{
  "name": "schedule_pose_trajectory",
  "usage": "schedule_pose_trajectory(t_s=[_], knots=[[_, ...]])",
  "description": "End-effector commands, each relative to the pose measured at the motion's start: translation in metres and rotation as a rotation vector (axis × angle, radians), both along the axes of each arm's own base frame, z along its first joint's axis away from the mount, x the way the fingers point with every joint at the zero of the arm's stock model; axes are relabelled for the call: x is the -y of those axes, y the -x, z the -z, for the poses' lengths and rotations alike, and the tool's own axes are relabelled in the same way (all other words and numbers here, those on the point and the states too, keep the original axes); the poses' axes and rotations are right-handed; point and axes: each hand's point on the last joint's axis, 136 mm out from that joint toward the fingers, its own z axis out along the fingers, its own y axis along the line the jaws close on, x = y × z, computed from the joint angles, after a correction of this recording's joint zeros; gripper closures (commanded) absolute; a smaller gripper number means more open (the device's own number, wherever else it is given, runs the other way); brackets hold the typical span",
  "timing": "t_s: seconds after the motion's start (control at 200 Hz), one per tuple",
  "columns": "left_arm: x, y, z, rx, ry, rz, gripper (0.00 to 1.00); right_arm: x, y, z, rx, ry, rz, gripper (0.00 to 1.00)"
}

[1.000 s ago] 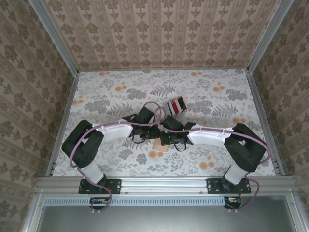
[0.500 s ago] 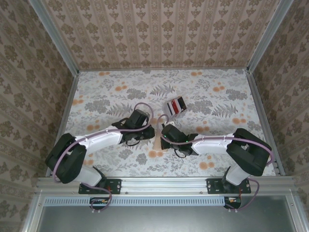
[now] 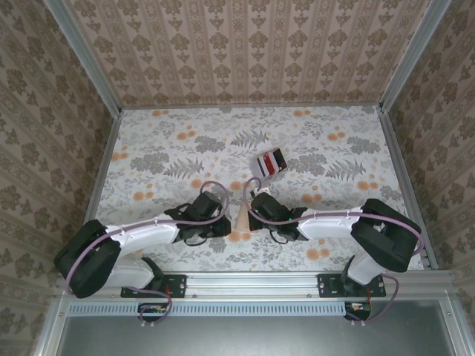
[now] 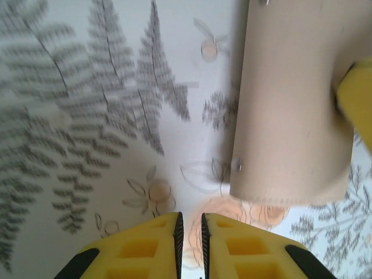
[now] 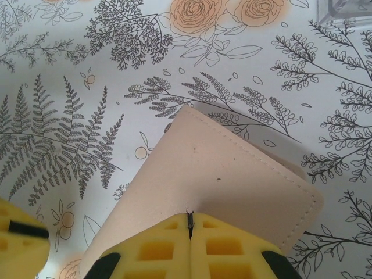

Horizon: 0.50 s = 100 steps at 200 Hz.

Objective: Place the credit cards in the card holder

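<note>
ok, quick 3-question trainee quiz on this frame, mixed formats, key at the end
1. Fill in: the left gripper holds ____.
2. True or false: the credit cards lie on the table, apart from the card holder.
3. The right gripper is shut on: A) the credit cards B) the card holder C) nothing.
Key: 1 nothing; 2 true; 3 B.
</note>
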Motion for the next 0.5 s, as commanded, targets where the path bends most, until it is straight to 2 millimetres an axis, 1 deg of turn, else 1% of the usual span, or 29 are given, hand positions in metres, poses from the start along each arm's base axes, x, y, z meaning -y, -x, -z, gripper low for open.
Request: schedule_pose_trajectory(t_s=[0.0,0.15,0.195,0.33,0.435,0.495], knots=[[0.013,0.015,-0.005,-0.032,0.084,0.024,0.81,0.055,0.048,0.056,-0.190,0.248,-0.041,0.99],[0.030,0.028,-0.012,-0.046,0.112,0.089,0.80,0.055,0.049,0.056,-0.182,0.229,-0.034,0.99],[0.036,0.028,-0.012,-0.045,0.120,0.098,0.80,0.053,0.049,0.056,-0.184,0.226,-0.040,0.99],[0.052,0.032,-0.005,-0.069,0.137,0.115,0.81,0.045,0.048,0.058,-0.195,0.207,-0.053,0.99],[0.070,0.034,0.000,-0.085,0.155,0.125,0.81,0.046,0.049,0.061,-0.196,0.209,-0.056,0.99],[0.075,0.033,0.006,-0.097,0.142,0.117,0.81,0.049,0.048,0.062,-0.185,0.219,-0.052,0.99]])
